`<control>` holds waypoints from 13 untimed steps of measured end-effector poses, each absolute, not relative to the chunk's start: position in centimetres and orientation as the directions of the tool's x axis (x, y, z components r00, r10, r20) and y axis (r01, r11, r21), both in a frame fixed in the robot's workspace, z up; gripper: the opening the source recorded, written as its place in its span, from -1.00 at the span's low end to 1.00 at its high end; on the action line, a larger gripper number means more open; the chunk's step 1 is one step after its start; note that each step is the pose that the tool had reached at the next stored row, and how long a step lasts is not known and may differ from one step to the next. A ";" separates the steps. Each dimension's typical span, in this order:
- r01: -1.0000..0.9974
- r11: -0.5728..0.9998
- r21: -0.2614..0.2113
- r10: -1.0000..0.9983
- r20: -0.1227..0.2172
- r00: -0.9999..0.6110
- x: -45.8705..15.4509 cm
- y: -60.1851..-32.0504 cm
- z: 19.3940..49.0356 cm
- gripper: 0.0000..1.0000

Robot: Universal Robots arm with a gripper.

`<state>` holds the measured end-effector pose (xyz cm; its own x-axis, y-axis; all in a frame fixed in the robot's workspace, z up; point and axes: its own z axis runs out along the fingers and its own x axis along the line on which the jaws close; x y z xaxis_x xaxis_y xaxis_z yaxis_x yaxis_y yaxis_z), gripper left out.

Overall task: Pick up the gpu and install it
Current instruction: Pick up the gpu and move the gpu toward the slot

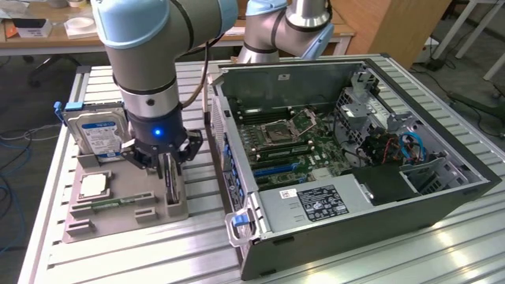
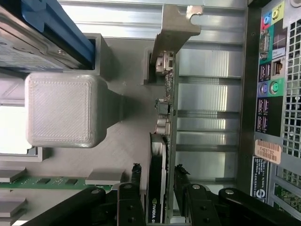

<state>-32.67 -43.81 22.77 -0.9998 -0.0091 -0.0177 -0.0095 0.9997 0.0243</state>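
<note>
Slatted aluminium table (image 1: 118, 254), lab desks behind. In the exterior view the grey parts tray (image 1: 79, 228) is at 8 o'clock and the open PC case (image 1: 442, 195) at 3 o'clock, side panel off, motherboard (image 1: 292, 148) exposed. Tray also carries a hard drive (image 1: 96, 133) upright at its 11 o'clock corner, plus a CPU (image 1: 93, 184) and a memory stick (image 1: 110, 204) lying flat mid-tray.

gpu (image 1: 172, 188) stands edge-on in the tray slot on the side nearest the case, roughly 9 o'clock of the case. Gripper (image 1: 165, 168) is down over it. In the wrist view the fingers (image 2: 136, 188) straddle the card, one on each side of the black fan block. Jaws are part open with a sliver of gap on both sides, so no clamp and nothing held.

Status: approach done, grasp not made. Card is seated in the tray, not lifted. Outstanding: the grasp, the lift, the transfer and the seating in the case. Early stage by my read.
</note>
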 end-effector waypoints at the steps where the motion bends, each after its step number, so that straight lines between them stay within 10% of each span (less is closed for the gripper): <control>1: -0.010 1.000 0.024 -0.009 -0.018 -1.000 -32.7 -43.8 22.8 -0.18; 13: -0.010 1.000 0.024 -0.009 -0.018 -1.000 -32.7 -43.4 22.7 -0.18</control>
<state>-32.67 -43.41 22.69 -0.9998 -0.0091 -0.0177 -0.0095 0.9997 0.0241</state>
